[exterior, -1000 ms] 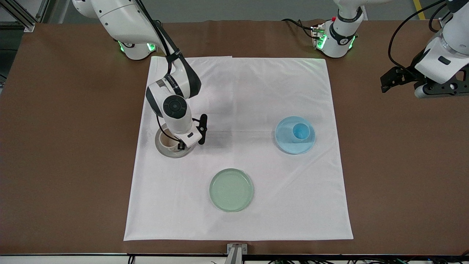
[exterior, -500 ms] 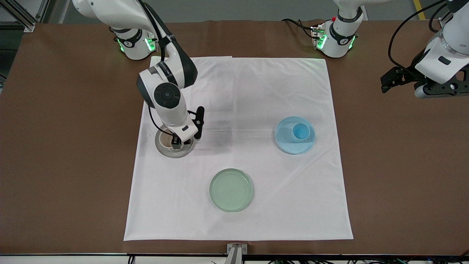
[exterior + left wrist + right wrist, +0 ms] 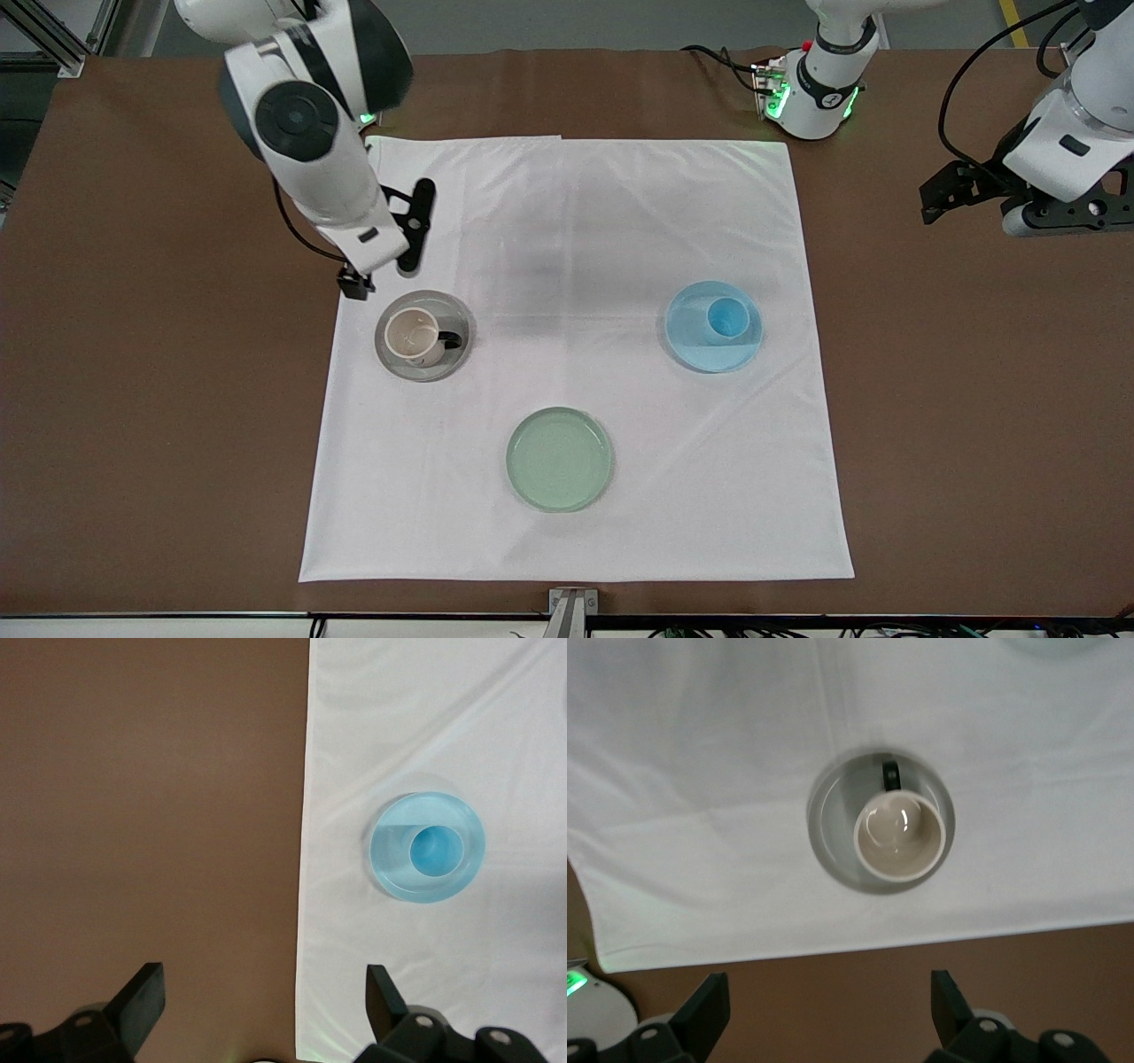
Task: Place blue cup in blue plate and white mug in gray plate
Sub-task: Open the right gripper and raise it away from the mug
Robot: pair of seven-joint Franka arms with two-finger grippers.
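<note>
On the white cloth (image 3: 576, 266), toward the right arm's end of the bench: round shallow gray plate (image 3: 390, 361) (image 3: 833, 828) with a low rim, bearing the off-white mug (image 3: 414, 338) (image 3: 900, 836).
White mug: upright, open mouth up, small dark handle (image 3: 450, 338) (image 3: 891, 774) pointing toward the cloth's middle; it stands inside the plate's rim, free of any gripper.
Blue plate: round shallow light-blue plate (image 3: 695, 350) (image 3: 390, 877) on the cloth toward the left arm's end of the bench, close to the cloth's edge.
Blue cup: small light-blue handleless cup (image 3: 727, 318) (image 3: 437, 850), upright in the blue plate, set off-centre toward the plate's rim.
Green plate: round pale green plate (image 3: 559, 459), nearer to the front camera than the other two plates, between them.
Right gripper (image 3: 359, 285) (image 3: 824, 1014): raised over the cloth's edge beside the gray plate, toward the robots' edge of the bench; fingers spread wide, holding nothing.
Left gripper (image 3: 939, 197) (image 3: 266, 1005): waiting over the bare brown bench top (image 3: 974, 399) near the end edge, clear of the cloth; fingers spread wide, holding nothing.
</note>
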